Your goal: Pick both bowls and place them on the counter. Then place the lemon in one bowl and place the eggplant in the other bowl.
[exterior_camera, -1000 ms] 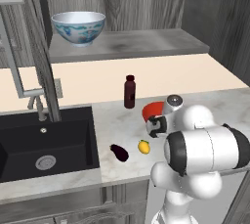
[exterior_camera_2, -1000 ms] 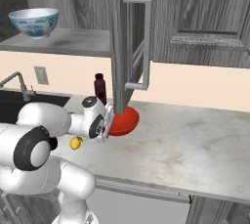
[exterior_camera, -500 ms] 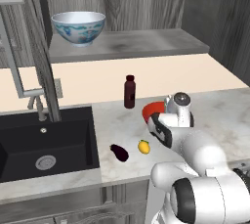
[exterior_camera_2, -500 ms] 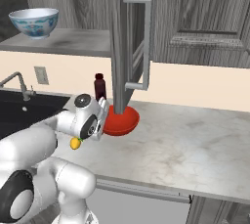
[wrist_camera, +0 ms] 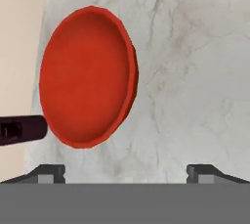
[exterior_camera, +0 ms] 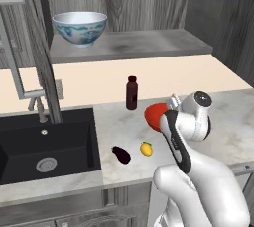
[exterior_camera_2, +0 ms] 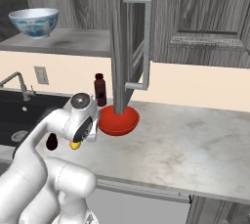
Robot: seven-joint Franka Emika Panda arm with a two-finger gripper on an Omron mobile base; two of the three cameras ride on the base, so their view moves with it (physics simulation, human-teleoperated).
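Red shallow glossy bowl (wrist_camera: 87, 76) sits on the marbled stone tabletop (wrist_camera: 195, 71).
Dark fingers (wrist_camera: 200, 171) stand spread wide beside it, gripping nothing, so 1 bowl looks delivered. White floral bowl (exterior_camera: 79, 28) waits on the grey shelf (exterior_camera: 149, 45); yellow lemon (exterior_camera: 146, 148) and purple-black eggplant (exterior_camera: 121, 154) lie near the sink (exterior_camera: 44, 146), unbowled.
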